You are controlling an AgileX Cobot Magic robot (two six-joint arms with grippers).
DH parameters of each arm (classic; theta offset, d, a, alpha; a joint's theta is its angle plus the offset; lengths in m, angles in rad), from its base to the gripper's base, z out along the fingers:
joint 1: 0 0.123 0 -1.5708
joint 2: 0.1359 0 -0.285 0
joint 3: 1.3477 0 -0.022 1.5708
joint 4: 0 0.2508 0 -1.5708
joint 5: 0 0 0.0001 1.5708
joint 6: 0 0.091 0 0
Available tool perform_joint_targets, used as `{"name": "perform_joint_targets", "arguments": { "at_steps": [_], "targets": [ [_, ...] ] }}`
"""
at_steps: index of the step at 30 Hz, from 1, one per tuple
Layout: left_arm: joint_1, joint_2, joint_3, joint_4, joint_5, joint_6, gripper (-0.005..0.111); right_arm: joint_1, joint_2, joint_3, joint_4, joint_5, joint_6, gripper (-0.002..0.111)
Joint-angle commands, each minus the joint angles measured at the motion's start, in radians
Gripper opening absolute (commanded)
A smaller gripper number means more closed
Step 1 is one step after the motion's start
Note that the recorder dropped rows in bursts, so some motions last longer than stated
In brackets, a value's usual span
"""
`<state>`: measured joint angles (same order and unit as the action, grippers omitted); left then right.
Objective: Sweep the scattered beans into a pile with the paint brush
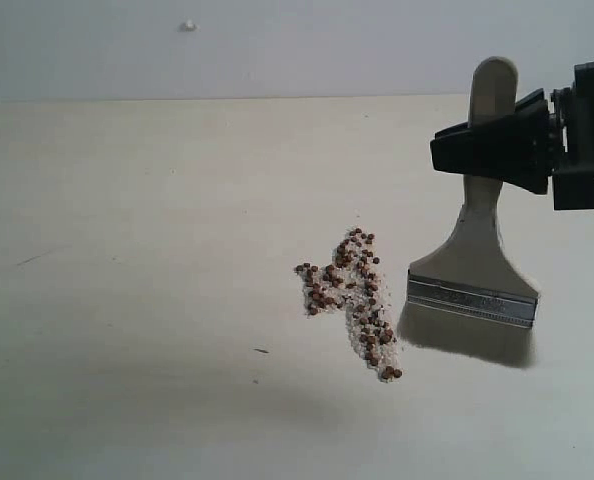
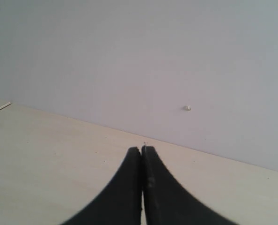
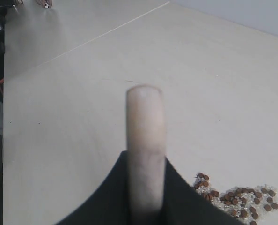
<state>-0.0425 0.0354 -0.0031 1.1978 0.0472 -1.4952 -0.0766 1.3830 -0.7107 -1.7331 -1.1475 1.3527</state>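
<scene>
Reddish-brown beans (image 1: 352, 298) mixed with white grains lie in a loose, elongated patch at the middle of the pale table (image 1: 127, 250); part of it shows in the right wrist view as beans (image 3: 237, 196). The paint brush (image 1: 477, 270) hangs upright just right of them, bristles clear of the table, silver ferrule above. My right gripper (image 1: 492, 140) is shut on its cream handle (image 3: 146, 140). The left gripper (image 2: 142, 150) is shut and empty over bare table, out of the exterior view.
A grey wall (image 1: 277, 45) with a small white knob (image 1: 189, 25) rises behind the table's far edge. A few dark specks (image 1: 261, 351) mark the tabletop left of the beans.
</scene>
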Motion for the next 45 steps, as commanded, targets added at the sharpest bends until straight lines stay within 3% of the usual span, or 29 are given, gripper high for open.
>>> {"name": "perform_joint_targets", "arguments": {
  "at_steps": [1, 22, 30, 36, 45],
  "targets": [
    [0.003, -0.004, 0.003, -0.003, 0.002, 0.001, 0.000, -0.005, 0.001, -0.010, 0.008, -0.002, 0.003, 0.000],
    [0.003, -0.004, 0.003, -0.003, 0.002, 0.001, 0.000, -0.005, 0.001, -0.010, 0.050, 0.007, -0.004, 0.000],
    [0.003, -0.004, 0.003, -0.003, 0.002, 0.001, 0.000, -0.010, -0.002, -0.014, -0.011, 0.269, -0.199, 0.000],
    [0.003, -0.004, 0.003, -0.003, 0.002, 0.001, 0.000, -0.107, 0.014, -0.006, -0.011, -0.074, -0.430, 0.000],
    [0.003, -0.004, 0.003, -0.003, 0.002, 0.001, 0.000, -0.209, 0.053, 0.041, -0.011, -0.074, -0.388, 0.000]
  ]
}}
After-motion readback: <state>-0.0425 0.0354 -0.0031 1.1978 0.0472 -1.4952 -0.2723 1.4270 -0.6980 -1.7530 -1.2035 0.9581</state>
